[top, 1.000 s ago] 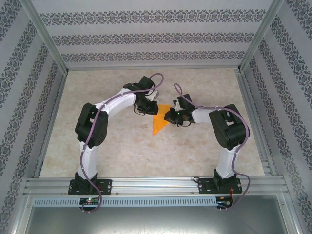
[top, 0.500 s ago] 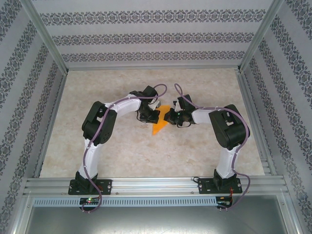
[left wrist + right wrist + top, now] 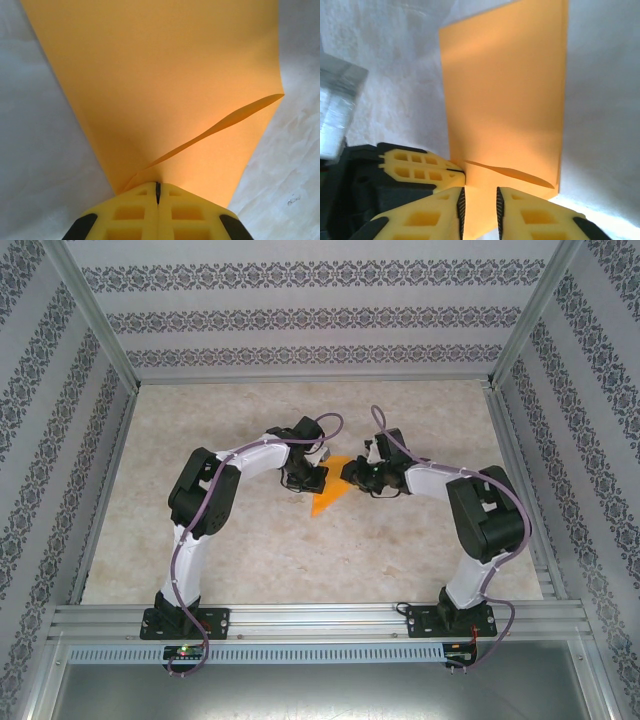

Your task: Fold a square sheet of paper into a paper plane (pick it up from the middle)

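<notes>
**Asker:** Where is the paper, and which step is this?

**Me:** The orange paper (image 3: 328, 496) sits between my two tools at the middle of the table (image 3: 250, 560), folded to a point aimed toward my bases. I judge this to be mid-fold, well short of a finished plane. A loose flap (image 3: 225, 117) lifts off the layer beneath.

**Asker:** What are your tools doing?

**Me:** My left tool (image 3: 157, 187) is clamped on the paper's narrow end, fingers together. My right tool (image 3: 480, 195) has its fingers a little apart, above the paper, with nothing in the gap.

**Asker:** And next?

**Me:** The flap likely needs pressing flat along its crease, with the left tool as anchor.

**Asker:** Your arms?

**Me:** Both bow outward at the elbow, wrists turned inward, tools facing each other across the paper.
</notes>
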`<control>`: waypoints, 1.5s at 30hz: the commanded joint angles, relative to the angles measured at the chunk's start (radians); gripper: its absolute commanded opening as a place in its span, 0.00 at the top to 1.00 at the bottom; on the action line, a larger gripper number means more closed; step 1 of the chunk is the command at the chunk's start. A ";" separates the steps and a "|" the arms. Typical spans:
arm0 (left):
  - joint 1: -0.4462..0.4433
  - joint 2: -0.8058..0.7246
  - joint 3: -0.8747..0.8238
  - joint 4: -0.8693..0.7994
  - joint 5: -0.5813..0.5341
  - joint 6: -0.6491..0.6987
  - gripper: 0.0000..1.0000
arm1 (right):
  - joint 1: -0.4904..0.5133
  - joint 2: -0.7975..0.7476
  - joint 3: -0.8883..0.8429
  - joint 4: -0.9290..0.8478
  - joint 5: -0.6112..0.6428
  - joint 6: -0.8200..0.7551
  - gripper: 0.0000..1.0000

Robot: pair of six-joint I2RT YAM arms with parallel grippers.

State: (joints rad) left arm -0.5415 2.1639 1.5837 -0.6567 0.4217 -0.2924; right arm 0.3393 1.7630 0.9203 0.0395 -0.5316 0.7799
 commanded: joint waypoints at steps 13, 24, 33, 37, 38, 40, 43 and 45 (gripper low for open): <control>0.015 0.022 -0.060 0.043 -0.010 0.031 1.00 | 0.006 0.084 0.073 -0.122 0.031 -0.035 0.66; 0.024 0.016 -0.079 0.048 -0.001 0.036 1.00 | 0.028 0.128 0.105 -0.124 0.024 -0.024 0.65; 0.031 0.012 -0.091 0.054 0.002 0.039 1.00 | 0.022 0.076 0.060 -0.160 0.099 -0.021 0.64; 0.034 0.014 -0.093 0.055 0.004 0.042 1.00 | 0.023 0.069 0.051 -0.163 0.119 -0.014 0.64; 0.033 0.016 -0.094 0.054 0.004 0.042 1.00 | 0.023 0.069 0.053 -0.167 0.122 -0.015 0.63; 0.034 0.017 -0.095 0.055 0.006 0.044 1.00 | 0.023 0.075 0.057 -0.134 0.096 -0.011 0.63; 0.035 0.024 -0.092 0.057 0.015 0.041 1.00 | 0.031 0.098 0.082 -0.121 0.057 -0.007 0.64; 0.035 0.025 -0.093 0.058 0.015 0.041 1.00 | 0.036 0.108 0.089 -0.112 0.035 0.001 0.64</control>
State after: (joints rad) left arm -0.5175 2.1441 1.5303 -0.5934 0.4824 -0.2722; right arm 0.3584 1.8561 0.9939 -0.0784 -0.4633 0.7639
